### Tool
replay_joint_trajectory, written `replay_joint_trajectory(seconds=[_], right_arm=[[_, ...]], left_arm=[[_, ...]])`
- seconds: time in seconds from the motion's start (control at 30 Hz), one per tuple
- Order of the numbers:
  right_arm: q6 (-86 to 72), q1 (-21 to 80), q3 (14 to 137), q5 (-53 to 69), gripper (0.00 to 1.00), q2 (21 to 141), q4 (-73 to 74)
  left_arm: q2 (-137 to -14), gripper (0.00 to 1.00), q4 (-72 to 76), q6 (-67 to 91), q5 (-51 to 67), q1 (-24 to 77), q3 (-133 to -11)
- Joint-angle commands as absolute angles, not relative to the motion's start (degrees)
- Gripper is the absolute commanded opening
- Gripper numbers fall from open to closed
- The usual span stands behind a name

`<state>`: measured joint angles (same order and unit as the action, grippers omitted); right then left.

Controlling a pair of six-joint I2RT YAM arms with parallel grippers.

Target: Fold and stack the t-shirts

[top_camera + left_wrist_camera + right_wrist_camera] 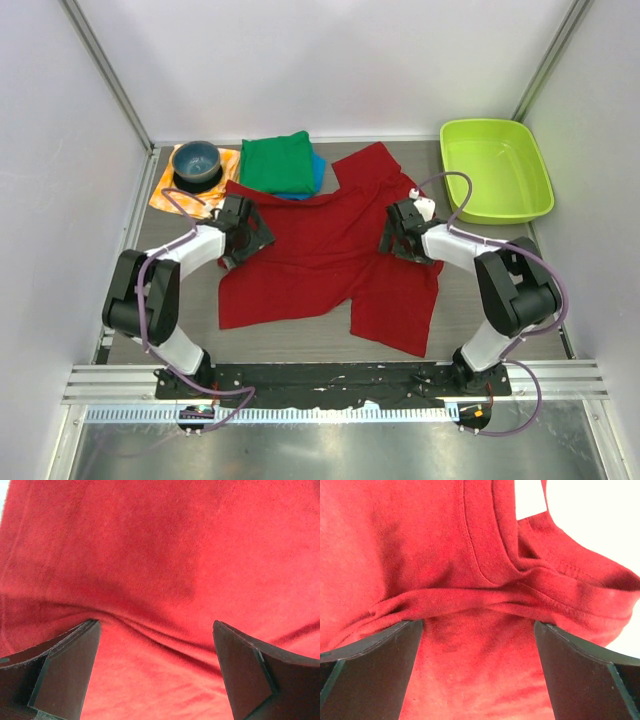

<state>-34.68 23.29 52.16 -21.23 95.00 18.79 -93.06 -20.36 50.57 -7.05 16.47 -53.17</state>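
A dark red t-shirt (330, 255) lies spread and rumpled across the middle of the table. Behind it sits a folded green t-shirt (278, 162) on top of a folded blue t-shirt (316, 172). My left gripper (250, 237) is open, low over the red shirt's left edge; its wrist view shows red cloth (160, 580) filling the space between its fingers (70, 670). My right gripper (396, 238) is open over the shirt's right side, near the collar. A bunched fold of hem and collar (520, 590) lies just beyond its fingers (570, 675).
A dark bowl (196, 164) stands on an orange-and-white checked cloth (172, 196) at the back left. A lime green bin (495, 168) sits at the back right. White walls enclose the table on three sides.
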Motion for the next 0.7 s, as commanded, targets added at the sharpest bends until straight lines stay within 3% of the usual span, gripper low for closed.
replay_joint_trajectory(seconds=[0.0,0.3,0.67], right_arm=[[-34.72,26.88,53.53,-28.54,1.0,86.08,22.58],[-38.58,36.46,46.07,-23.47,1.0,70.94,30.14],[-43.33,42.89,40.78,-22.85,1.0,57.93,34.63]], left_arm=[[-83.52,1.0,-21.79,50.8,-9.58,17.49,-51.68],[-61.2,1.0,-35.4,52.9,-7.56,20.13,-40.62],[-49.84,0.94,-48.52,61.08,-15.64,20.65,-32.26]])
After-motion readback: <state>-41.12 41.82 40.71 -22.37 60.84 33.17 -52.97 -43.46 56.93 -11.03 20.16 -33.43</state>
